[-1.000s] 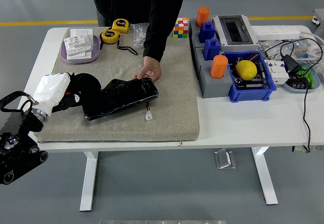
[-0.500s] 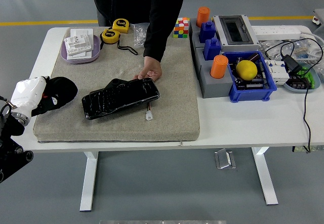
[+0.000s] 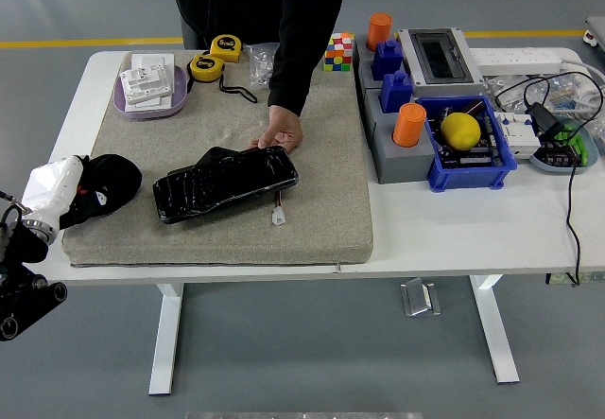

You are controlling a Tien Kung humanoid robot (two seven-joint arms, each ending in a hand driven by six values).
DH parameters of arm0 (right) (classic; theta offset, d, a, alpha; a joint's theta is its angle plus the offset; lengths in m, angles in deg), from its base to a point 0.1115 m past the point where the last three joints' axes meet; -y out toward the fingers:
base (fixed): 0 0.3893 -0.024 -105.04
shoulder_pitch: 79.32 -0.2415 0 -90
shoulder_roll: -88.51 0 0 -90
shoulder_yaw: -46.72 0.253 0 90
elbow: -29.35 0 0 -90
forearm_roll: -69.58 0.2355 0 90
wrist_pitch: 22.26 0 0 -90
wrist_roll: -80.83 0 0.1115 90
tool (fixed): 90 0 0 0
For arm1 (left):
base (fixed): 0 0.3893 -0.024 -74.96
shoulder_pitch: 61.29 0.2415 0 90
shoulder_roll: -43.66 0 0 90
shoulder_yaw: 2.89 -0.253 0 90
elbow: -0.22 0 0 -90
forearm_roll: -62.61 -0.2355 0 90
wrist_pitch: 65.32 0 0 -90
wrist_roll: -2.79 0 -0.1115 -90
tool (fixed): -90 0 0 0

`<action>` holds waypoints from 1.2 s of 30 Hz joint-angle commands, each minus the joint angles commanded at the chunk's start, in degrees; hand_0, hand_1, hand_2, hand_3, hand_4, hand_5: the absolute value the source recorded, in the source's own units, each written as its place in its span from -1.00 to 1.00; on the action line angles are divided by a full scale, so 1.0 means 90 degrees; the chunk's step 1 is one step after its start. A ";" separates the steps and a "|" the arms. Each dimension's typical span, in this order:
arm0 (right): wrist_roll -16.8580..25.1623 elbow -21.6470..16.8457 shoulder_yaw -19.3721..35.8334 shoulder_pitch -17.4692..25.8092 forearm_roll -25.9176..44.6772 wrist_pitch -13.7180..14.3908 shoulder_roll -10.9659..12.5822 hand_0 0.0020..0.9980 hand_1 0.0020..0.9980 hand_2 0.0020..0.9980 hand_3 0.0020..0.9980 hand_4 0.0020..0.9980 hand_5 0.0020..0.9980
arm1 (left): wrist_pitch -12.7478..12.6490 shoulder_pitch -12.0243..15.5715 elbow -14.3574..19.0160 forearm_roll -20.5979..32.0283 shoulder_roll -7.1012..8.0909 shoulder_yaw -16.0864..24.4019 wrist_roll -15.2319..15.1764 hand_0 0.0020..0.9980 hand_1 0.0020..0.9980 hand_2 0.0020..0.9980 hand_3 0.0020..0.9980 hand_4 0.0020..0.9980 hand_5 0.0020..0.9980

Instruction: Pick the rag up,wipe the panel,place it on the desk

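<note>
The black rag (image 3: 112, 183) lies bunched at the left edge of the grey mat (image 3: 321, 211). My left hand (image 3: 53, 186), white-covered, is shut on the rag's left side, over the table's left edge. The glossy black panel (image 3: 225, 183) lies flat and slightly tilted on the mat, to the right of the rag and apart from it. A person at the far side rests a hand (image 3: 281, 134) on the panel's far right corner. A small white connector (image 3: 279, 216) sits just in front of the panel. My right arm is out of view.
A purple tray (image 3: 180, 96) with white parts and two yellow tape measures (image 3: 205, 66) stand at the back left. A colour cube (image 3: 338, 51), grey box with orange cylinders (image 3: 407, 125), blue bin (image 3: 501, 164) holding a yellow ball, and cables fill the right side.
My left hand has drawn the rag leftward off the panel to the mat's left edge, then dropped slightly. The panel and the person's hand have stayed put.
</note>
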 joint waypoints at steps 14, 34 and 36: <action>-0.0007 0.0012 -0.0013 0.0000 -0.0027 -0.0001 -0.0003 0.51 0.13 0.40 0.18 0.99 0.08 | 0.0000 0.0057 0.0103 0.0315 -0.0023 0.0083 -0.0298 -0.36 -0.08 0.17 0.10 0.42 -0.84; 0.0014 0.0020 0.0092 0.0010 -0.0134 0.0021 0.0002 0.51 0.12 0.40 0.18 0.99 0.08 | 0.0272 -0.0083 0.0216 0.0283 0.0196 0.0028 0.0017 -0.14 0.29 0.55 0.56 1.00 -0.13; 0.0016 0.0022 0.0092 0.0007 -0.0139 0.0023 0.0001 0.51 0.12 0.40 0.18 0.99 0.08 | 0.0325 -0.0101 0.0231 0.0312 0.0224 -0.0057 0.0040 -0.13 0.31 0.56 0.57 1.00 -0.09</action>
